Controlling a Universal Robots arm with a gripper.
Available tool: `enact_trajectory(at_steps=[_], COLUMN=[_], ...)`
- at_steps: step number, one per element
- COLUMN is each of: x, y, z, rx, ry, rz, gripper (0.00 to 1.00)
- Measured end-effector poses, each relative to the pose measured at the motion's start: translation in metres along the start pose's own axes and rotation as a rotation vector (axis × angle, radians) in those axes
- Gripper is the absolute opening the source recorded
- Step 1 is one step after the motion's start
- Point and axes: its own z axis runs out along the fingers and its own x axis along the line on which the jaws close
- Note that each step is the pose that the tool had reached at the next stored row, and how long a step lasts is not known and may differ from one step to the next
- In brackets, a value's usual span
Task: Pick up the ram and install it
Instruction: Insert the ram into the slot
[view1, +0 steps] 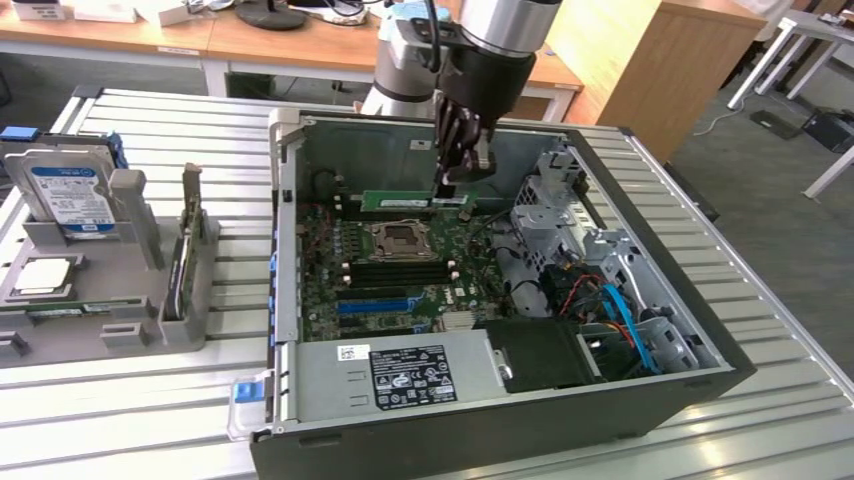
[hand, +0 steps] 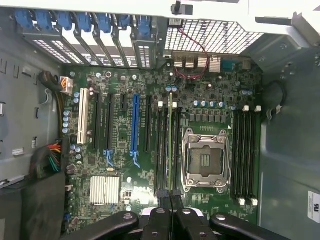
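The PC case (view1: 441, 440) lay open on the table (view1: 134, 420), w/ the motherboard (view1: 327, 290) (hand: 210, 95) facing up and the CPU socket (view1: 398, 238) (hand: 206, 160) approx. in the middle of the board.

The gripper (view1: 458, 184) (hand: 170, 198) reached down into the case from above, close to the CPU socket. Its fingers (hand: 161, 200) were almost pressed together, w/ only the thin ram (view1: 400, 203) (hand: 170, 145) pinched btw. them. They held it near its end at the exterior view's right.

The ram stood on its long edge and was level. It was green, w/ a white label on its side. In the wrist view it ran in line w/ the black slots (hand: 161, 145), which lay btw. the CPU socket and the long blue slot (hand: 135, 125). In the exterior view it was seen just past the CPU socket, on the arm's side. So it looked lifted over the board and not seated; how high, I could not tell.

On the other side of the CPU socket a second bank (hand: 245, 155) of dark slots w/ white clips ran parallel.

The power supply (view1: 400, 372) sat inside the case, on the near side of the CPU socket in the exterior view. A hard drive (view1: 67, 195) stood in a grey holder (view1: 134, 210) outside the case, well apart from the CPU socket, at the exterior view's left.
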Motion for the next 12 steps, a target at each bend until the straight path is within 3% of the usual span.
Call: enact_trajectory(at_steps=[12], x=[0.001], y=[-0.0009], z=[0.0216], rx=[-0.0001], ry=[0.0001], rz=[0.000], gripper=[0.12])
